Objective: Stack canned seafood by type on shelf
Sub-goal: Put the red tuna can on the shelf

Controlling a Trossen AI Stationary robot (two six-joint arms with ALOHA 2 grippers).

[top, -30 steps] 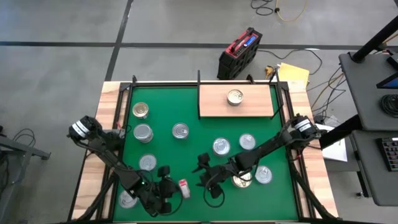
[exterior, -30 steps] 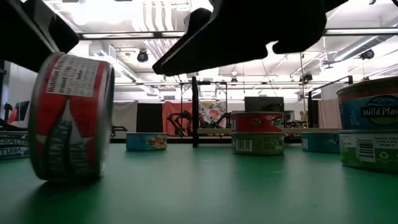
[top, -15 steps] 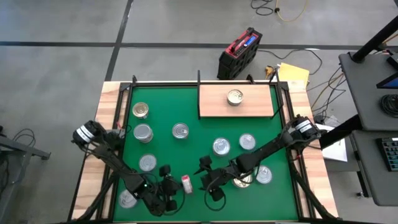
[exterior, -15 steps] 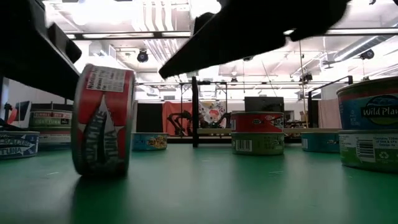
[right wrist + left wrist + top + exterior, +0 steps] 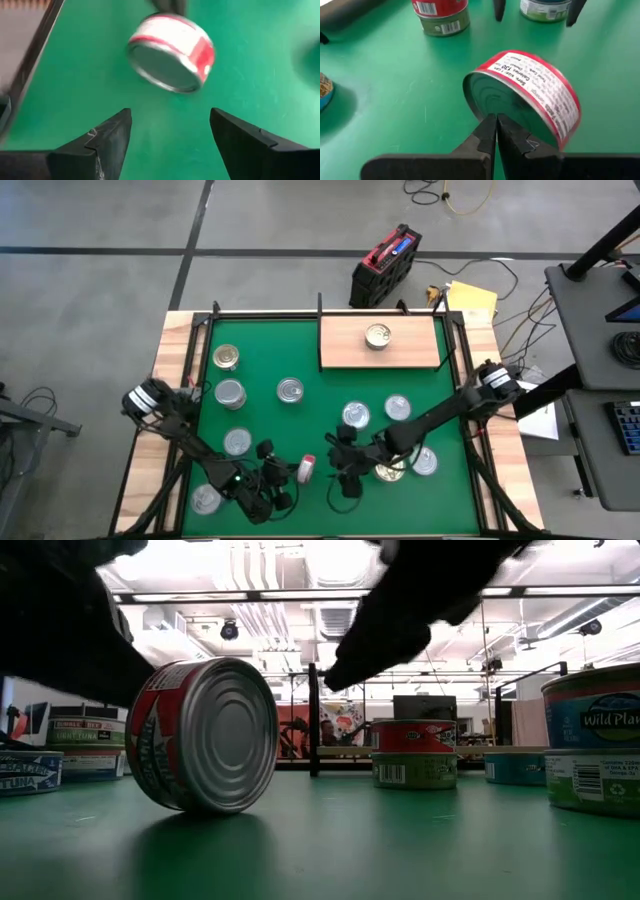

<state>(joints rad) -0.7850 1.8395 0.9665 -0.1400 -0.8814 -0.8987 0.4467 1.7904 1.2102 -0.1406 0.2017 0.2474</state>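
A red-labelled can (image 5: 306, 470) stands tilted on its rim on the green mat (image 5: 270, 420) near the front edge; the low view shows its silvery end (image 5: 215, 735). My left gripper (image 5: 495, 119) is shut, just left of the can, its tips at the can's end. My right gripper (image 5: 170, 115) is open just right of the can (image 5: 172, 52), which lies ahead of the fingers, apart from them. The pale wooden shelf (image 5: 410, 350) at the far right bears one gold-lidded can (image 5: 377, 335). My left gripper's shut fingertips (image 5: 491, 125) lie against the lower part of the flat end (image 5: 487, 97) of the red can that faces left. They come slanting down from the table's left. The can stands tilted on its rim on the mat.
Several more cans sit flat on the mat: at the left (image 5: 230, 393), in the middle (image 5: 290, 390), right of middle (image 5: 397, 409), and beside the right arm (image 5: 425, 462). A two-can stack (image 5: 415, 755) shows farther off. Black posts (image 5: 318, 305) stand at the far edge.
The red can, on its rim, has rolled toward the table's right and turned, so its silvery end now faces the near edge. My left gripper, shut, has followed it rightward and sunk. My right gripper has drawn back toward the right and rolled.
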